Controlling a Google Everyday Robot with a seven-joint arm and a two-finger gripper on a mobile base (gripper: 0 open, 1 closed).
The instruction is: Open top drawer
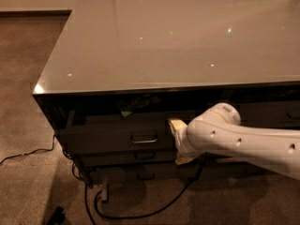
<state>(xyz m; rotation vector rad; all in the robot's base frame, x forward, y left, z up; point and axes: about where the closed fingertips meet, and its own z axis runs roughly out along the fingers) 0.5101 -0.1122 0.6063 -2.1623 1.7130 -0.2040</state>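
The top drawer (108, 137) is a wide dark glossy front under the counter's front edge, with a small metal bar handle (144, 138) at its middle. It stands out a little from the cabinet, and a dark gap shows above it. My gripper (179, 142) is at the end of the white arm (243, 142) that comes in from the right. It sits just right of the handle, at the drawer front. Its two pale fingertips (174, 123) stand apart, one above the other, with the drawer's front edge between them.
The glossy grey countertop (178, 36) overhangs the drawers. Two shallower dark drawers (140, 155) lie below the top one. Black cables (140, 213) loop on the carpet in front of the cabinet, and another runs off to the left (23, 154).
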